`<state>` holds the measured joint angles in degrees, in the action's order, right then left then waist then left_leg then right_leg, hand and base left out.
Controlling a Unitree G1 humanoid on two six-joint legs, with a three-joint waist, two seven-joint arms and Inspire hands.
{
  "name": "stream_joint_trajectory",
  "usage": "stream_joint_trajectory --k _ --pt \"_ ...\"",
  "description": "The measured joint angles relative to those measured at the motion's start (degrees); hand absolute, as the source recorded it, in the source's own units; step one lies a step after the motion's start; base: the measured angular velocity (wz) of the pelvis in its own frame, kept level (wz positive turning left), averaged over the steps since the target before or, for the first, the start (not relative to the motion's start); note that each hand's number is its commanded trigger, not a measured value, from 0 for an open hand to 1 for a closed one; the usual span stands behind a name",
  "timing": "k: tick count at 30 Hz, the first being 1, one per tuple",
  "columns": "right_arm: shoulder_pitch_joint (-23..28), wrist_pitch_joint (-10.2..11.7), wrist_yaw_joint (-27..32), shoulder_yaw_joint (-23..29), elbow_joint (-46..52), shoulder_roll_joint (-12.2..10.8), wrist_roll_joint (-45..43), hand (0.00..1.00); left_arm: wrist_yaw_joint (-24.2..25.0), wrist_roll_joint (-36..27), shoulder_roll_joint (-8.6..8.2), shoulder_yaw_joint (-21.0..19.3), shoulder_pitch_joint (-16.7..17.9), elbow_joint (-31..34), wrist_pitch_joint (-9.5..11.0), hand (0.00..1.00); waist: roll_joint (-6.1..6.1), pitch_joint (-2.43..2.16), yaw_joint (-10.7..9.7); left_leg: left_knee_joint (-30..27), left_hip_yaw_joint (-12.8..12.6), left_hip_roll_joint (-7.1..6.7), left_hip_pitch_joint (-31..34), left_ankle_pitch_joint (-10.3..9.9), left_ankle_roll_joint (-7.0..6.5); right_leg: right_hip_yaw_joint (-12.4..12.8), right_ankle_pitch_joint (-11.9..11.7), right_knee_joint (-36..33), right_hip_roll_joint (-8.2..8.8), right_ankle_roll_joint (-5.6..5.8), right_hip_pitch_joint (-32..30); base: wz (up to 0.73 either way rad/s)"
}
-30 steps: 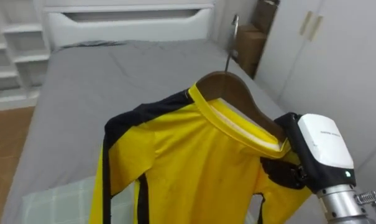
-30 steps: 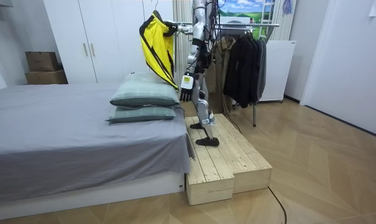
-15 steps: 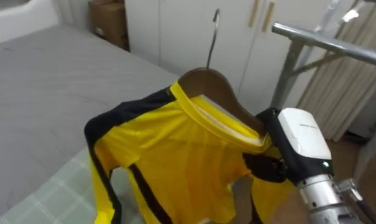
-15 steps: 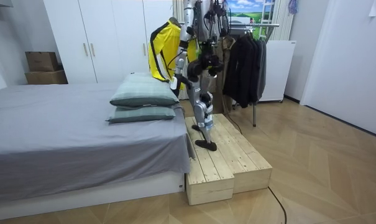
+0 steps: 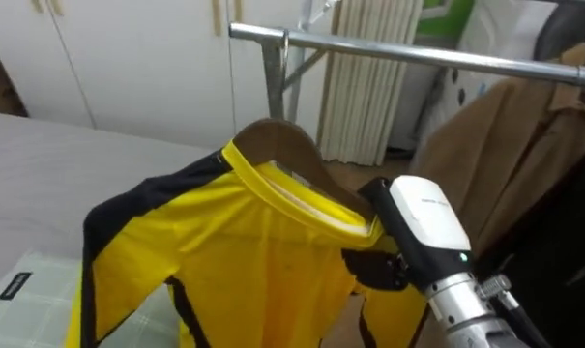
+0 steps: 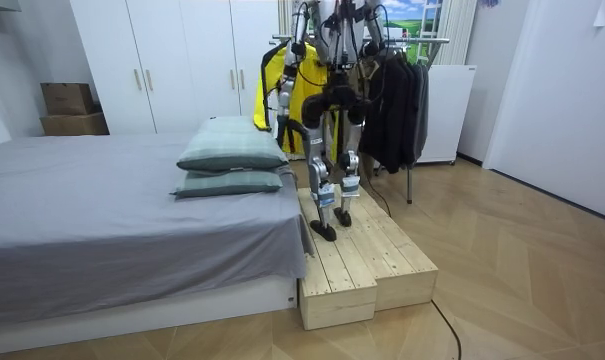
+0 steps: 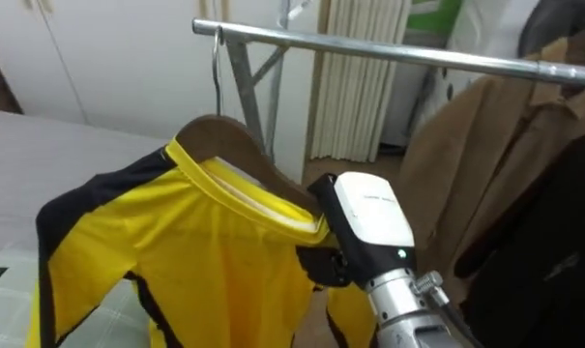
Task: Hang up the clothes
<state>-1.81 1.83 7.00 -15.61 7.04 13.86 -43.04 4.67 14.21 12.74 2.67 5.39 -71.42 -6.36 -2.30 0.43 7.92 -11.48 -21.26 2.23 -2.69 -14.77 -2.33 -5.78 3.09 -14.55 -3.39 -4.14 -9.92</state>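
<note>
Left eye view: right hand (image 5: 409,240) partly behind yellow shirt (image 5: 244,261) on hanger (image 5: 282,145)

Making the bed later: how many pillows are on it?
2, stacked at the bed end beside the robot: the upper pillow on the lower pillow. More may lie out of view.

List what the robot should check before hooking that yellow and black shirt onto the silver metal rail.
1. Right hand gripping the brown wooden hanger: ok.
2. Yellow and black shirt seated by its collar on the hanger: ok.
3. Thin metal hook over the silver metal rail: not ok, its top sits at the rail's height.
4. Bare rail between its end and the hanging light brown coat: ok.
5. Hook turned the right way: cannot tell.
</note>
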Motion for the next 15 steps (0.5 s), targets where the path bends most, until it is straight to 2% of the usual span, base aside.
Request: stream_joint_trajectory --k 1,2,5,9,12,15 --pt "0.0 -0.1 -0.1 0.0 0.0 -0.1 -0.2 1.00 0.0 0.1 -0.16 0.4 -0.7 0.3 -0.2 0.00 -0.22 -0.08 -0.5 0.0 -0.2 -0.02 0.0 0.0 0.04 -1.9 -0.1 0.0 0.45 -0.17 0.0 -0.13" --pt "0.0 -0.2 -0.1 0.1 0.0 -0.1 -0.2 1.00 0.0 0.1 -0.36 0.4 -1.1 1.4 -0.3 0.00 -0.12 -0.04 -1.3 0.0 -0.2 -0.05 -0.2 0.0 0.05 -2.0 -0.2 0.0 0.42 -0.31 0.0 -0.07" --pt "0.0 -0.1 -0.3 0.5 0.0 -0.3 0.4 1.00 -0.4 0.1 -0.54 0.6 -1.2 5.1 0.2 0.00 0.14 0.16 -1.9 -0.2 -0.2 0.05 -0.2 0.1 0.19 -2.0 -0.2 -0.1 0.26 -0.44 0.0 -0.03" --pt "-0.1 0.0 -0.7 1.6 0.0 -0.1 2.6 1.00 -1.9 -0.9 -0.69 2.2 -0.6 6.5 0.5 0.00 0.64 0.48 -2.7 -1.7 0.0 0.51 -0.1 -0.4 0.70 -2.3 0.0 -0.3 0.14 -0.75 0.0 0.02" --pt "-0.1 0.7 -0.9 1.7 0.0 -0.2 2.9 1.00 -3.3 -1.1 -1.08 1.9 -0.1 7.0 1.1 0.00 0.68 0.51 -2.9 -1.8 0.0 0.46 0.0 -0.5 0.80 -1.6 0.3 -0.8 -0.05 -1.13 -0.8 -0.07" --pt "-0.1 1.4 -0.9 2.0 0.0 0.1 2.8 1.00 -5.4 -1.3 -1.45 1.3 1.3 7.0 2.9 0.00 0.67 0.49 -3.0 -2.1 -0.3 0.05 -0.1 -0.7 1.11 0.6 0.6 -0.9 -0.72 -1.38 -1.2 -0.14"
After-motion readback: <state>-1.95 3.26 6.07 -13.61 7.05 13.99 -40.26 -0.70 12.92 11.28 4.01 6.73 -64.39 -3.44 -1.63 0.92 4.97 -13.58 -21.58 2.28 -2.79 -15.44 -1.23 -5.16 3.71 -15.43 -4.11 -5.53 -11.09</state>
